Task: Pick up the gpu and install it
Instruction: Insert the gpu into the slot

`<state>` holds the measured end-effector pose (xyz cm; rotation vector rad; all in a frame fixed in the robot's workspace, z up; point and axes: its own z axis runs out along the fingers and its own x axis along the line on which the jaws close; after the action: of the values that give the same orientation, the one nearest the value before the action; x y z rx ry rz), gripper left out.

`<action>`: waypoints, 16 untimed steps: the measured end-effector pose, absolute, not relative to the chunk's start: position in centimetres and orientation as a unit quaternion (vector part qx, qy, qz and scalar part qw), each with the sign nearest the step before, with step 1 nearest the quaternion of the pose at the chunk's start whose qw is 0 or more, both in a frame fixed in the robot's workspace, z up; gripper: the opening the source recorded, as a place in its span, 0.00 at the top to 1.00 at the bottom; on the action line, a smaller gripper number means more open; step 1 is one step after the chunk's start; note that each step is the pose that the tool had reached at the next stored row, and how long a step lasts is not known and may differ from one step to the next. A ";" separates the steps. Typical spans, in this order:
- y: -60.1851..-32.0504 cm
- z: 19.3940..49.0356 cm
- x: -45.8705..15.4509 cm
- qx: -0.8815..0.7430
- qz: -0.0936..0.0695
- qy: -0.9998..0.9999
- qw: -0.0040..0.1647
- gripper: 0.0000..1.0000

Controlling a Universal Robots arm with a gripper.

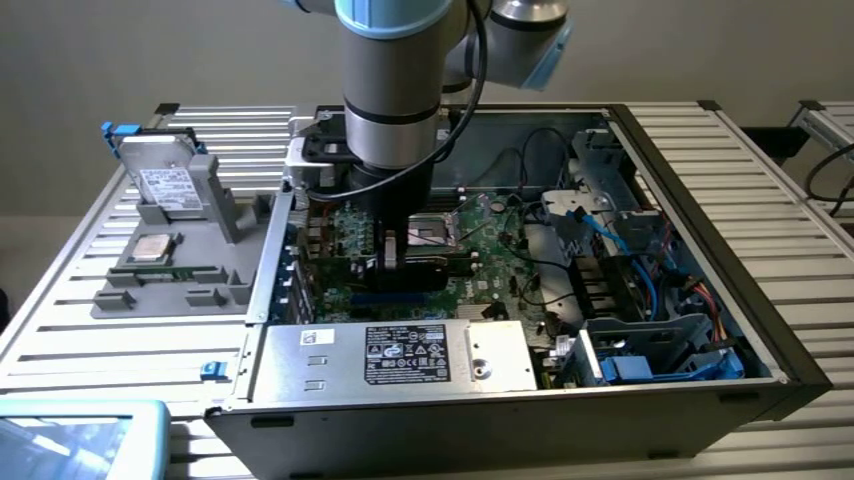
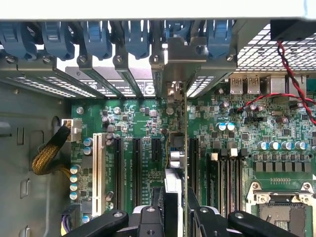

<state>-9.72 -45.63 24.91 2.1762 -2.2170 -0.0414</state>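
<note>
The gpu (image 2: 177,158) stands on edge over the green motherboard (image 2: 237,133) inside the open computer case (image 1: 707,200). Its long axis runs from the gripper (image 2: 175,215) toward the rear slot brackets (image 2: 123,74), and its metal end is at that wall. It lines up between black expansion slots (image 2: 136,163). Whether it is seated cannot be told. The fingers (image 2: 150,219) are about half closed and clamp it, one on each face.

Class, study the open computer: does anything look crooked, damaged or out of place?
Nothing stands out. The gpu stands on edge in the hand, parallel to the expansion slots; no damage shows.
</note>
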 end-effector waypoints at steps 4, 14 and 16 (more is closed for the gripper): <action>-45.6 24.9 -9.7 0.700 -0.013 -0.713 0.017 0.72; -45.6 25.1 -9.8 0.700 -0.009 -0.714 0.013 0.72; -45.6 25.1 -9.9 0.700 -0.009 -0.714 0.013 0.72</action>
<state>-9.91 -45.63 25.11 2.1830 -2.2240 -0.0271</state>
